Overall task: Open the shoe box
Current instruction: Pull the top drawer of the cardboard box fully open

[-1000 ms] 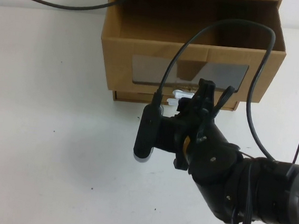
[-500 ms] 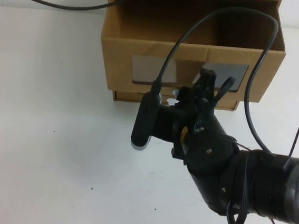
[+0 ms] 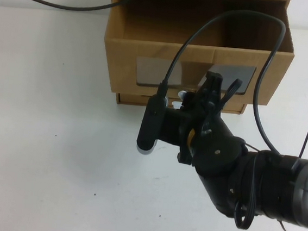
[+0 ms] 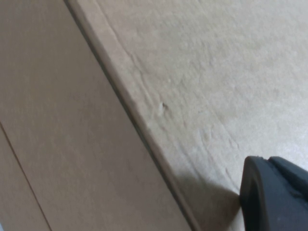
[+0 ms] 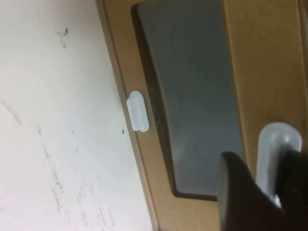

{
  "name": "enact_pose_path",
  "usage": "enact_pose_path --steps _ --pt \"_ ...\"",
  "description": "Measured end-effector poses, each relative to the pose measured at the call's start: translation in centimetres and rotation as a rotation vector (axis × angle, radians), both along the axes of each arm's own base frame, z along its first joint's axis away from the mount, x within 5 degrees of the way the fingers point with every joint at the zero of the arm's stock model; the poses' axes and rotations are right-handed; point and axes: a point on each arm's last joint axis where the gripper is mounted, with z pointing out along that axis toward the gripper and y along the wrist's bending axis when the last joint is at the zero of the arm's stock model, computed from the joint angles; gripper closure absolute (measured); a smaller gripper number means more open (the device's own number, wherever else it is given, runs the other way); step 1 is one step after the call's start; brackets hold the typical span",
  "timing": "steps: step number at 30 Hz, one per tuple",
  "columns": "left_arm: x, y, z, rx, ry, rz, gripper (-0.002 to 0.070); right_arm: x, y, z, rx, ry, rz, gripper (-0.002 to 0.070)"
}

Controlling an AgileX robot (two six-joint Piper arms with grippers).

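The shoe box (image 3: 126,63) is sitting top centre of the high view, its inside showing bare cardboard. The right gripper (image 3: 223,85) is hovering at its windowed front, and I cannot tell its grip. The left gripper (image 4: 273,195), closed, is sitting close against cardboard.

The brown cardboard shoe box (image 3: 121,63) is stood upright, its top opened; a grey window (image 3: 147,71) is set in its front.

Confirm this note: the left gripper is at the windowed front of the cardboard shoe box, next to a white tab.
Wrong arm. It is the right gripper at the windowed front of the cardboard shoe box, next to a white tab; the high view shows that arm on the right. The left gripper shows only in its wrist view, close to a brown panel.
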Motion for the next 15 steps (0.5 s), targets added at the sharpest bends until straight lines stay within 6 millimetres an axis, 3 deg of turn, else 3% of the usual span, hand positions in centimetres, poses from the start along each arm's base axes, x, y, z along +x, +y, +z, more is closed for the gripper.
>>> enact_pose_path --steps 11,15 --pt "0.03 0.00 0.02 -0.001 -0.002 0.002 0.0680 0.17 -0.10 -0.05 0.004 0.007 0.005 0.0503" --pt "0.03 0.00 0.02 -0.001 -0.002 0.002 0.0680 0.18 -0.10 -0.03 0.001 0.004 0.005 0.0561"
